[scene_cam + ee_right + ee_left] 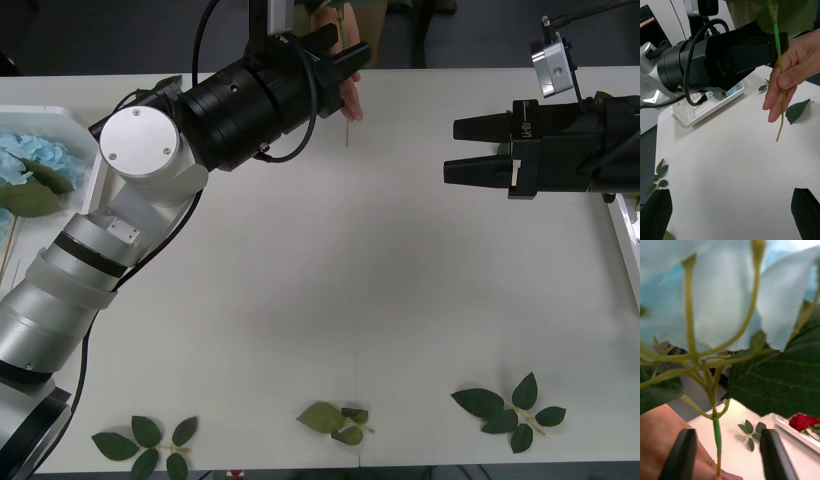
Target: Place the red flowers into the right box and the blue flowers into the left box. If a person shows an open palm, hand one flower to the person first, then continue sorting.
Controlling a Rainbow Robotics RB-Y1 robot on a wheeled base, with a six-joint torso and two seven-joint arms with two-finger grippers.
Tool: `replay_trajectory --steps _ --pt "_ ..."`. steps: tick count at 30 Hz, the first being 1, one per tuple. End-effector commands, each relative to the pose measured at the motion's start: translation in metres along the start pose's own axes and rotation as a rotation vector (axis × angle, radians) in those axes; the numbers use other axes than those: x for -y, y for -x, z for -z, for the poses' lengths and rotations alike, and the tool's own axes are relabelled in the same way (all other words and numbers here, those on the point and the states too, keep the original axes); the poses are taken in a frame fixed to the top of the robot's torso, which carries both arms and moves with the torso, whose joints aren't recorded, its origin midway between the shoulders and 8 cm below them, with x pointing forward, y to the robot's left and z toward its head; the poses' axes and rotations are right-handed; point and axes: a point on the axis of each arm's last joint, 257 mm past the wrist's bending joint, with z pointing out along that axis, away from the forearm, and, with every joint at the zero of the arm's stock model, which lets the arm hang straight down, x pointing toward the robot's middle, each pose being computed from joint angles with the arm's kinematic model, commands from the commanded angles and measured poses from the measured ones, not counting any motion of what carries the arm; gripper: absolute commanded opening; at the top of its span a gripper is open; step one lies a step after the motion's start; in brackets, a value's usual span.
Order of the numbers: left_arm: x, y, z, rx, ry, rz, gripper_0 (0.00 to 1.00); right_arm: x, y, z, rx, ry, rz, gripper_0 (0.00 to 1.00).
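A blue flower [715, 296] hangs close over my left gripper [728, 453], its green stem [717, 431] running down between the open fingers without touching them. A person's hand [790, 78] grips that stem [781, 112] at the table's far edge, right beside my left gripper [345, 55]. The stem's tip [347, 130] sticks out below the hand [350, 98]. Other blue flowers [30, 160] lie in the left box [85, 125]. A red flower [801, 421] rests in the right box [799, 435]. My right gripper [452, 150] hovers open and empty to the right.
Loose green leaf sprigs [145, 445] [335, 420] [510, 410] lie along the near edge of the white table. Another leaf [797, 110] lies near the person's hand. The right box's rim [630, 235] shows at the right edge, under my right arm.
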Motion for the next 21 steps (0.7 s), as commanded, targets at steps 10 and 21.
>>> replay_trajectory --steps 10,21 --pt "0.011 0.027 -0.011 0.042 -0.031 -0.050 1.00 -0.002 -0.004 0.006 0.000 0.002 0.027 0.92" --pt "0.011 0.027 -0.011 0.040 -0.032 -0.051 1.00 -0.017 -0.022 -0.015 0.067 0.042 -0.028 0.92"
